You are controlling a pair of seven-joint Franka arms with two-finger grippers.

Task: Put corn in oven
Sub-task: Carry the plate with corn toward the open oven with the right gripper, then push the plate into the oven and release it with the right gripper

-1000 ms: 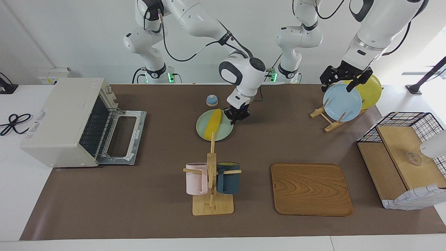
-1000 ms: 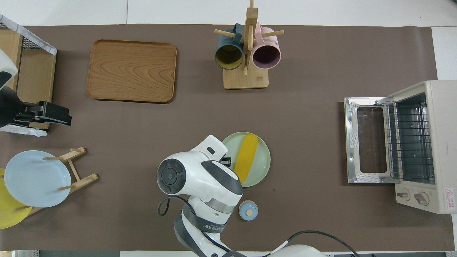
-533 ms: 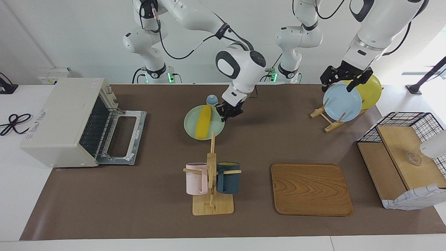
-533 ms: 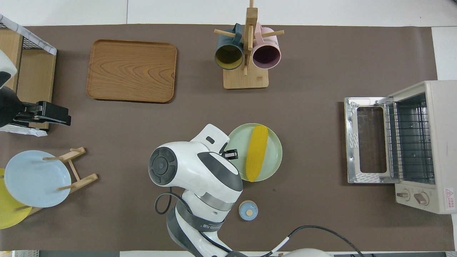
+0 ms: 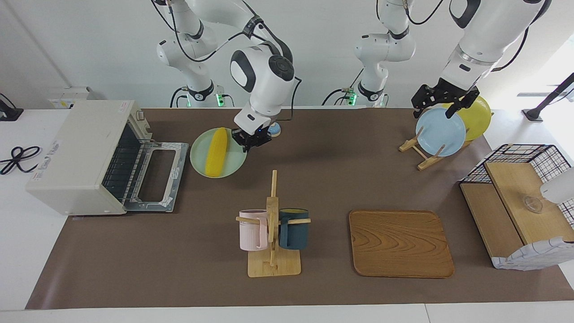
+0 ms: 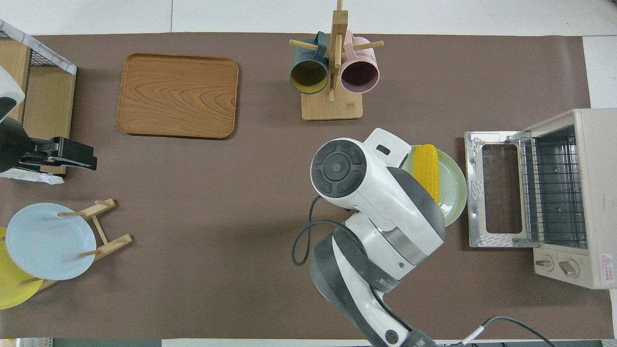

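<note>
No lettering can be read anywhere on the table. The oven [image 6: 569,197], toward the right arm's end, carries a small red warning-triangle sticker [image 6: 606,263] beside its two knobs and pale stickers on its top [image 5: 122,106], their print too small to make out.

a brown mat covers the table [image 5: 188,269]. on it, at the right arm's end, sits the oven [image 5: 85,157] with its door dropped flat onto the mat. a wooden mug stand [image 5: 273,264] with a pink and a dark blue mug stands farther from the robots, beside a wooden tray [image 5: 399,242]. a small blue bell [image 5: 274,130] and a wooden plate rack [image 5: 419,150] with a blue and a yellow plate lie nearer the robots. a wire basket [image 5: 520,206] sits at the left arm's end.
</note>
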